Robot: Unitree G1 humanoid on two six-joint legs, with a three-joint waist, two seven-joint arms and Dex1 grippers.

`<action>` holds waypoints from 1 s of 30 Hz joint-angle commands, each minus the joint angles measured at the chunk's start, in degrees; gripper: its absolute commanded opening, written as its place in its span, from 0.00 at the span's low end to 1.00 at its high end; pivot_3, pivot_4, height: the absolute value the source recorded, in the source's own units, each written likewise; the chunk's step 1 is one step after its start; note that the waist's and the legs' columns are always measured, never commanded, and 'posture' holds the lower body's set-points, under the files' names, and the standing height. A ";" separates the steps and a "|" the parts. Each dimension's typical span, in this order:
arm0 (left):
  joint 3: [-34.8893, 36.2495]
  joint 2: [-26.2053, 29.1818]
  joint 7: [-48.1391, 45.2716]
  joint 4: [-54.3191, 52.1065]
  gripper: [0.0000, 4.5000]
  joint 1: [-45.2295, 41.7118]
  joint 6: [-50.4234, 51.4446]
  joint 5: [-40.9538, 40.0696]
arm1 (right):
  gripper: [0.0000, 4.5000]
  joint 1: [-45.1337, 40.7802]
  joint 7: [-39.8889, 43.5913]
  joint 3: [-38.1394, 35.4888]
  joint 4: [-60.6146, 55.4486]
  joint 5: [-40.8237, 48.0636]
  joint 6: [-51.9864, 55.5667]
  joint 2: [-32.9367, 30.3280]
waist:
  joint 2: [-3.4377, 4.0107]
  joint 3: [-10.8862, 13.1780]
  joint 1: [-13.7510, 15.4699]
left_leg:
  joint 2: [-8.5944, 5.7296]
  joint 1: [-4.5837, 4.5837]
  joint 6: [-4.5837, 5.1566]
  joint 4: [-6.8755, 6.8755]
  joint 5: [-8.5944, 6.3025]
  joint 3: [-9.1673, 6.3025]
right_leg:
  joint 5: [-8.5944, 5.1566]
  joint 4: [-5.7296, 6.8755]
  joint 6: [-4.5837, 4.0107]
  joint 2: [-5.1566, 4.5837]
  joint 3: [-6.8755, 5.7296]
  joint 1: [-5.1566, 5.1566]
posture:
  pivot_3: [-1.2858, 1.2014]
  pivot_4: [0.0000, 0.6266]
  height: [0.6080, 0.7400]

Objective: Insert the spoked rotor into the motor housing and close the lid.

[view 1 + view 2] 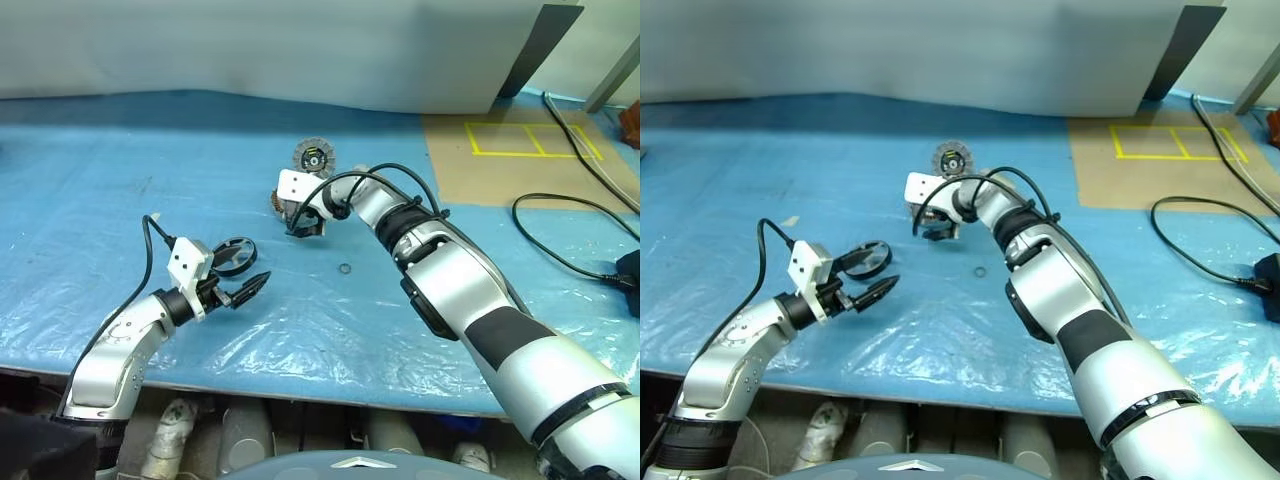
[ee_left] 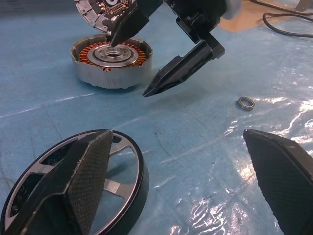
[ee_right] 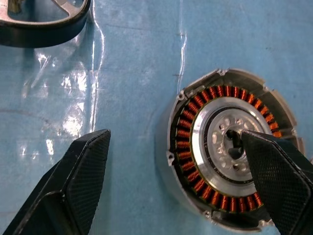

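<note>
The spoked rotor (image 1: pixel 232 256) lies flat on the blue sheet at the left. My left gripper (image 1: pixel 250 268) is open beside it, with one finger (image 2: pixel 90 171) in front of the rotor (image 2: pixel 73 191); I cannot tell whether they touch. The motor housing (image 3: pixel 230 152) sits mid-table, copper windings showing. Its lid (image 1: pixel 313 157) stands up behind it, ribbed face toward me. My right gripper (image 1: pixel 300 224) is open and tilted down over the housing (image 2: pixel 111 58). One of its fingertips (image 2: pixel 117 36) is above the hub and the other is outside the near wall.
A tiny loose ring (image 1: pixel 344 269) lies on the sheet to the right of the housing. A tan board with yellow tape (image 1: pixel 520 150) and black cables (image 1: pixel 560 230) lie at the far right. The table's front edge runs close below my left arm.
</note>
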 commanded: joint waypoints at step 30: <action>-1.81 0.55 -0.22 -6.85 1.00 0.71 4.95 -3.56 | 0.41 1.70 16.63 0.97 -5.34 -3.12 -4.08 -1.14 | 0.04 0.02 -0.06 | 0.00 0.20 0.00 -0.02 -0.01 0.06 | -0.01 0.04 0.00 0.01 0.06 0.12 | 0.52 0.24 1.00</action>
